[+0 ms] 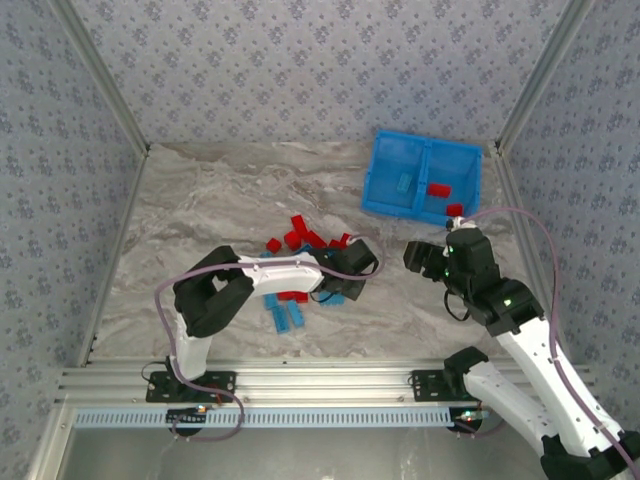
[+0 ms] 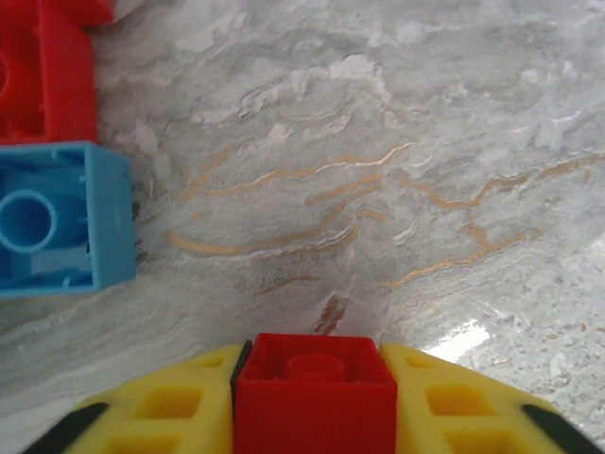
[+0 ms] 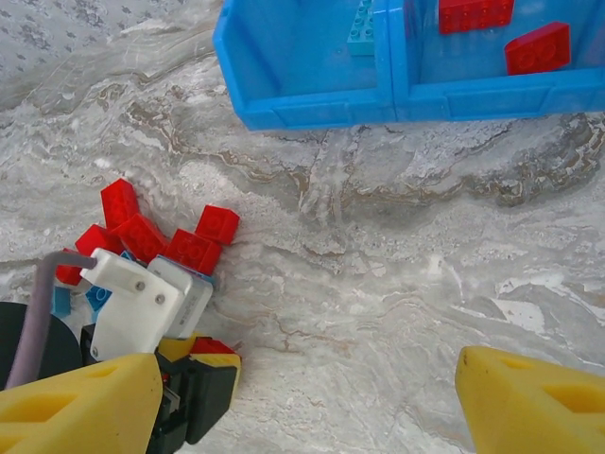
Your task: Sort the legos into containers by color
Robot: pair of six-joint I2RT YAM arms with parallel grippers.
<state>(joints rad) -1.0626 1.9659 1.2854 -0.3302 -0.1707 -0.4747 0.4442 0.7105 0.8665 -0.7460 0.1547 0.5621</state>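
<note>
L claw (image 2: 315,421) grips red lego (image 2: 315,378); R claw (image 3: 307,378) spread, nr blue bin (image 3: 312,106).

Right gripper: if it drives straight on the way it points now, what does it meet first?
Most likely bare table: the right gripper, jaws open and empty, tilts down at marble short of the blue bin's near wall. Nothing lies between; depth is hard to judge.

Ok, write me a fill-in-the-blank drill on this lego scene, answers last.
1. The left tool is shut on a ____ lego.
2. The right tool stands ____.
3. In the top view, the bin's red legos lie in its ____ compartment.
4. Its other compartment holds a light ____ brick.
Missing: red; open; right; blue.
</note>
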